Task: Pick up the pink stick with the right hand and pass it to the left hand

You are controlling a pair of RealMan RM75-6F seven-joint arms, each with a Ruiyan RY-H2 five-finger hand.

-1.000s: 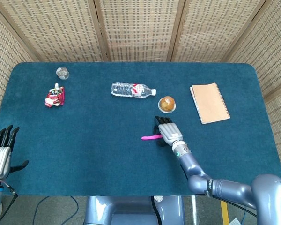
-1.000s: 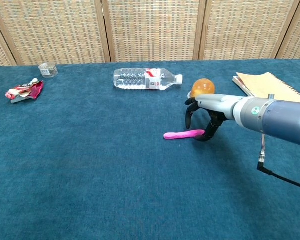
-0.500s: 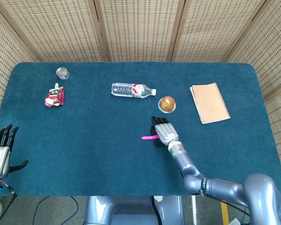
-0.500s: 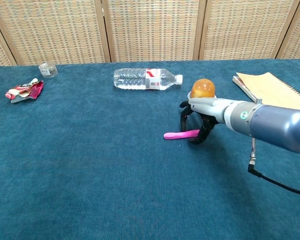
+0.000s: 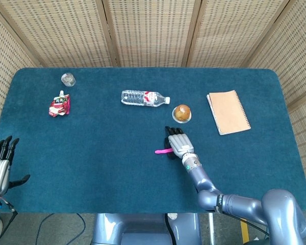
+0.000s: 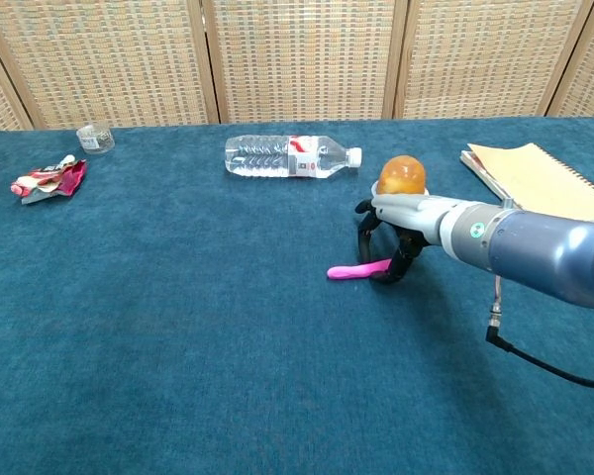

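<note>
The pink stick lies on the blue tablecloth, a little right of the middle. My right hand is palm down over its right end. The dark fingers curl down and grip that end, hiding it. The stick's left end points left, low against the cloth. My left hand hangs off the table's front-left edge with its fingers spread and nothing in it. It shows only in the head view.
Just behind my right hand sits an orange round fruit. A water bottle lies further back, a tan notebook at the right. A red wrapper and small glass are far left.
My right hand slid left over the stick's right end and its fingers closed on it. The stick shifted slightly and now tilts a little. My left hand stayed where it was.
</note>
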